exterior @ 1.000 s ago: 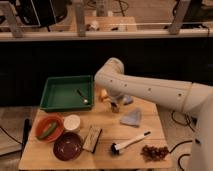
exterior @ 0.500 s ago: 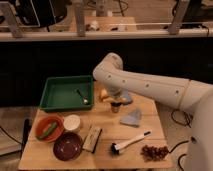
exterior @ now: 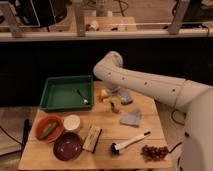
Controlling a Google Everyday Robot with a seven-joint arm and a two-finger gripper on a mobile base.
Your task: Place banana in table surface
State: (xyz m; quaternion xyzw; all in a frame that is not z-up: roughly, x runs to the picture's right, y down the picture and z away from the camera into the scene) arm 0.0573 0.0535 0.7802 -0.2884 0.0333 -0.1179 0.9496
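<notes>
gripper (exterior: 121, 96): near the back edge of the table (exterior: 106, 125), right by the banana (exterior: 116, 104); open or closed, can't tell
banana: probably light, soft, bruises easy; grab mid-body, gently

The tool (exterior: 118, 99) hangs over the table surface (exterior: 107, 121), beside the green tray (exterior: 60, 95).

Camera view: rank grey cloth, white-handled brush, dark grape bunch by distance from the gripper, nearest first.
Gripper low above the tan wooden table, far side.
1. Grey folded cloth, just in front.
2. White-handled brush, front middle.
3. Dark grape bunch, front corner.
</notes>
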